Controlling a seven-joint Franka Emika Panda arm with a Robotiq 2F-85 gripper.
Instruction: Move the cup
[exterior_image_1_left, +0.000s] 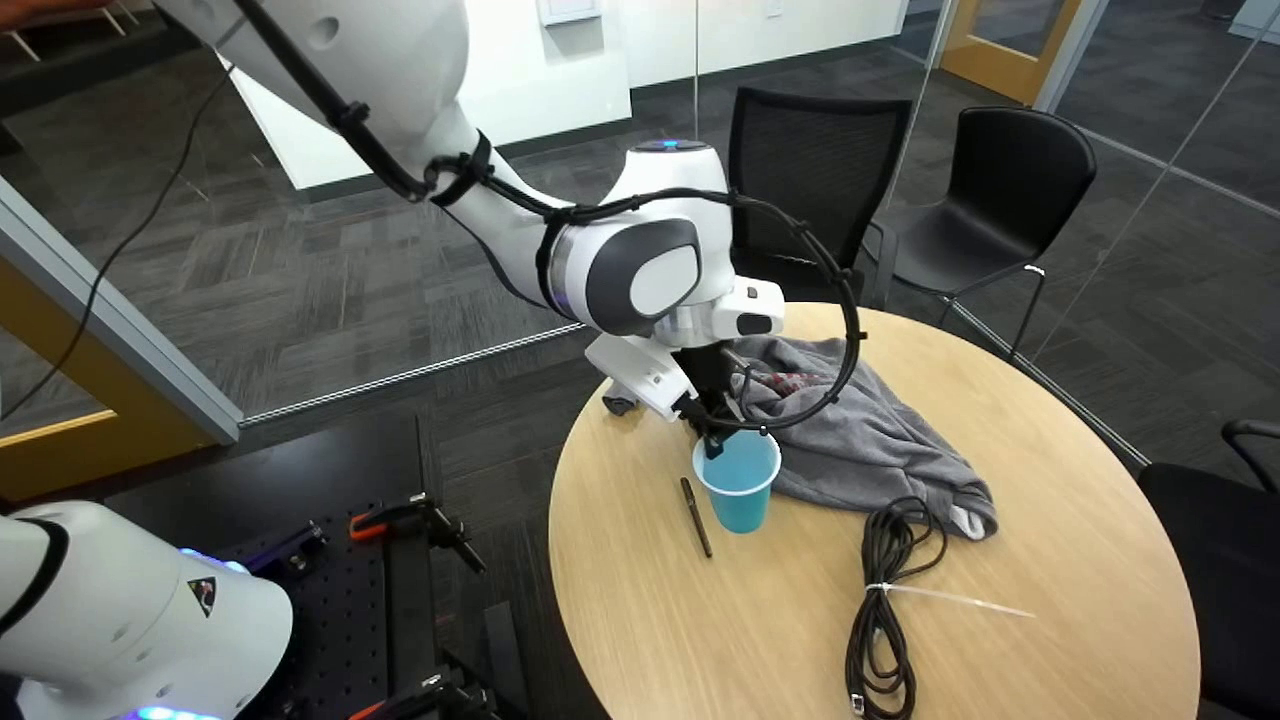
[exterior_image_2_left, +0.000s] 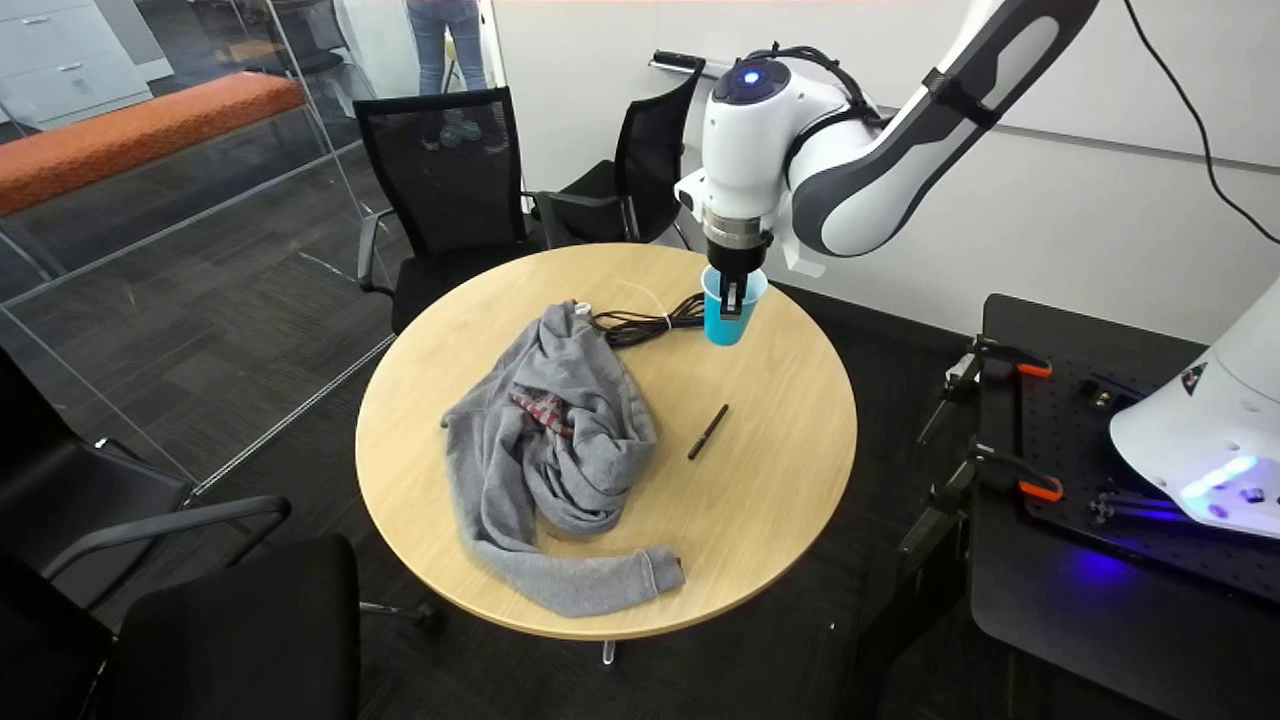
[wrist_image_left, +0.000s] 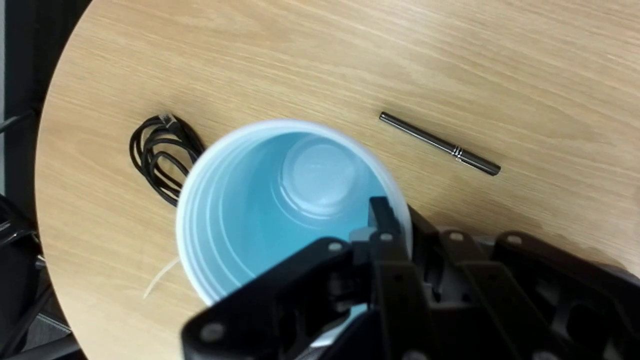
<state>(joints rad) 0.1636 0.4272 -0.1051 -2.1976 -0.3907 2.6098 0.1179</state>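
A light-blue cup (wrist_image_left: 240, 210) with a white rim is held by its wall in my gripper (wrist_image_left: 398, 207). In the wrist view one of the dark fingers (wrist_image_left: 386, 217) reaches inside the rim and the other lies against the outside, both shut on the wall. The opening faces up toward the wrist camera. Both exterior views show the cup (exterior_image_1_left: 742, 500) roughly upright below the gripper (exterior_image_2_left: 733, 300), and it appears to hang a little above the round table (exterior_image_2_left: 770, 490).
A crumpled grey cloth (exterior_image_2_left: 540, 450) with sleeve covers one side of the table. A black pen (wrist_image_left: 440, 143) lies near the cup. A coiled black cable (exterior_image_1_left: 885, 610) with a white tie lies close by. Black chairs (exterior_image_2_left: 440, 180) stand around the table.
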